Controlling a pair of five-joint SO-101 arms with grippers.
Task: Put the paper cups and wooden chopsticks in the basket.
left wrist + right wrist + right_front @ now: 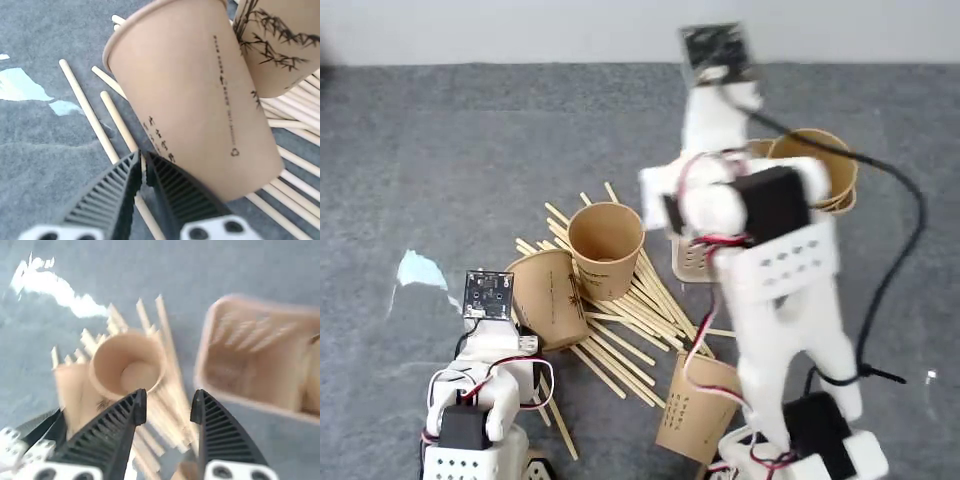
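Observation:
An upright paper cup (605, 245) (127, 369) stands on a heap of wooden chopsticks (630, 320). A second cup (548, 297) (195, 100) lies on its side beside it, and a third (693, 405) lies near the right arm's base. The pale slotted basket (692, 262) (260, 365) sits right of the upright cup, partly under the right arm (775, 260). Stacked cups (822, 168) show behind that arm. My right gripper (169, 402) hangs open above the gap between the upright cup and the basket. My left gripper (141, 161) is shut and empty, its tips low beside the lying cup, over a chopstick (117, 122).
A grey mat (450, 150) covers the table. A scrap of pale blue tape (420, 270) (30, 87) lies left of the chopsticks. A black cable (910, 230) loops along the right side. The left arm's base (475, 425) is at the front left.

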